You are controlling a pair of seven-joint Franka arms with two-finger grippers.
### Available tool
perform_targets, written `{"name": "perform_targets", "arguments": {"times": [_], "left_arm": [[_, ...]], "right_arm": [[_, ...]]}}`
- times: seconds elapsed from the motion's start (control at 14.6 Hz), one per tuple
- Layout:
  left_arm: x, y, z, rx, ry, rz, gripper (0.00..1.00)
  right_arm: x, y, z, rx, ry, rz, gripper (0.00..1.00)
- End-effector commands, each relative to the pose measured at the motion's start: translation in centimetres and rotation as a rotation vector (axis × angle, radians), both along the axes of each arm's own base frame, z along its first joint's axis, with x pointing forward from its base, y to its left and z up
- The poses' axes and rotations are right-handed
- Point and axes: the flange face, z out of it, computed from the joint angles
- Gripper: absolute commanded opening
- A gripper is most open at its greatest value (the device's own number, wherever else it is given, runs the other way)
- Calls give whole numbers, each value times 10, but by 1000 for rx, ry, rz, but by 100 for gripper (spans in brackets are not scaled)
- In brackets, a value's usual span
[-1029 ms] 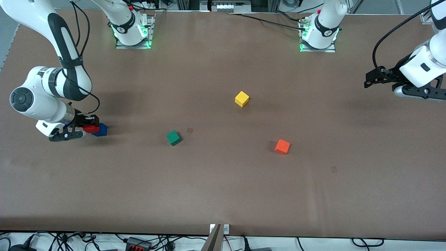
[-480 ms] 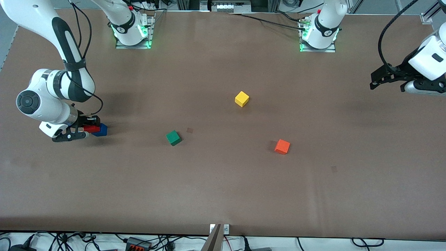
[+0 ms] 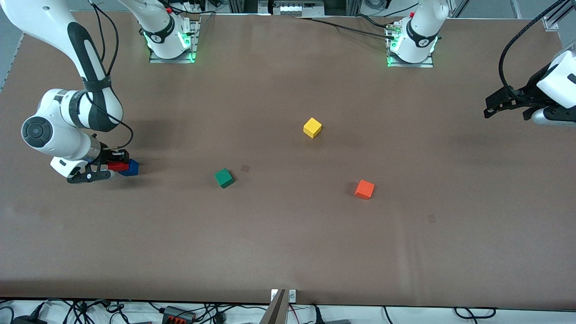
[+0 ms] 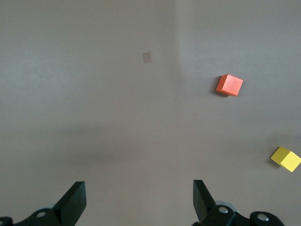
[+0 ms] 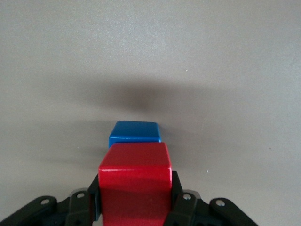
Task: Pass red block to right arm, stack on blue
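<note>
Even, bright overhead light w/ no glare on my table [image 3: 288,252]. Soft shadow lies under my right gripper [image 3: 114,165], beside the blue block [image 3: 132,168]. All sharp, front-view edges slightly dimmer.

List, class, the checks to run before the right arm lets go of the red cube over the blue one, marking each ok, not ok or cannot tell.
1. Right gripper shut on the red block: ok.
2. Red block lined up squarely over the blue block: not ok, it looks offset.
3. Red block resting on blue: cannot tell.
4. Left gripper open and empty, waiting at its own end: ok.
5. Green block apart from the stack: ok.
</note>
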Motion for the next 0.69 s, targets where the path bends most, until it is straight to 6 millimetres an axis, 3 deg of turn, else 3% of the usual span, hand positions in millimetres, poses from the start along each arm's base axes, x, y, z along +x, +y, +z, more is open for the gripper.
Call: {"name": "perform_targets", "arguments": {"times": [0.0, 0.62], "left_arm": [[4, -4, 5, 15, 1, -20, 100], [4, -17, 10, 18, -10, -34, 100]], "right_arm": [[-1, 5, 3, -16, -9, -19, 0], [-2, 6, -2, -16, 3, -30, 0]]}}
